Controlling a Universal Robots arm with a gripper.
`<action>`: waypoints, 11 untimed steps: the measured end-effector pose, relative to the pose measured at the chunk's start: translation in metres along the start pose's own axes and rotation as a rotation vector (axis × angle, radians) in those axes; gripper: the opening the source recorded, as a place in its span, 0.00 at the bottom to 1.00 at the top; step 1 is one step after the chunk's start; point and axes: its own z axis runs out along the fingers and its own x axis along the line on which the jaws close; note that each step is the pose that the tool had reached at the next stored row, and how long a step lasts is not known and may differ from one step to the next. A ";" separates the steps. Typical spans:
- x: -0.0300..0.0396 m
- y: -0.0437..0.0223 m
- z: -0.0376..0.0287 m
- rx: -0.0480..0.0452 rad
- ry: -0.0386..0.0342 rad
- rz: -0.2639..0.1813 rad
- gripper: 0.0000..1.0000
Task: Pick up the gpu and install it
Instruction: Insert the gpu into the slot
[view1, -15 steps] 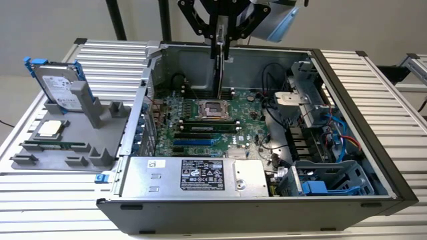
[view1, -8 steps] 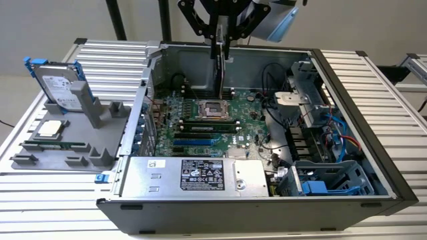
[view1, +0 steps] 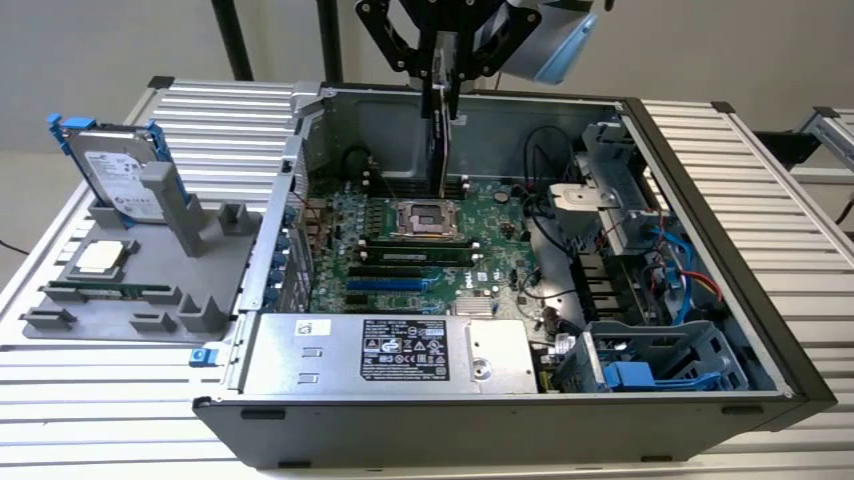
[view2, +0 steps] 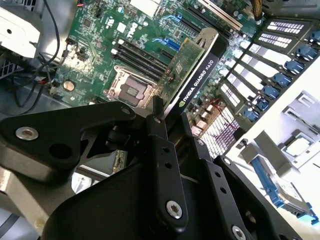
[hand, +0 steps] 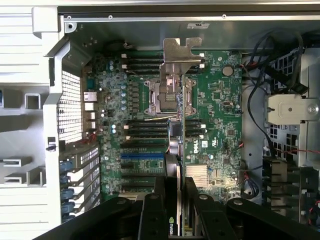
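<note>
**Graphics card held over the open computer case**

The gripper (view1: 447, 75) is clenched on the gpu (view1: 438, 140), its black fingers (view2: 159, 131) pressing the card from both faces. In the exterior view the card hangs on edge, long side pointing down into the computer case (view1: 747, 330), over the green motherboard (view1: 400, 250) and just behind the processor socket (view1: 424, 215). The second wrist view shows the black cooler face of the gpu (view2: 197, 75) beside its green board. In the first wrist view the card is seen edge-on, with its silver end bracket (hand: 181, 52) at the far end, away from the gripper (hand: 172, 197) and overlapping the socket.

Outside the case — on the exterior view's left — a grey fixture tray (view1: 80, 325) carries the hard drive (view1: 114, 170) with blue rails, standing upright, a processor chip (view1: 100, 257) and a memory stick (view1: 107, 290). The power supply (view1: 387, 350) lies along the near wall of the case.
</note>
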 end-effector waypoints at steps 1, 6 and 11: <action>0.0000 0.0000 0.0000 0.0000 0.0000 0.000 0.00; 0.0000 0.0000 0.0000 0.0000 0.0000 -0.001 0.00; 0.0000 0.0000 0.0000 -0.0002 0.0001 -0.011 0.00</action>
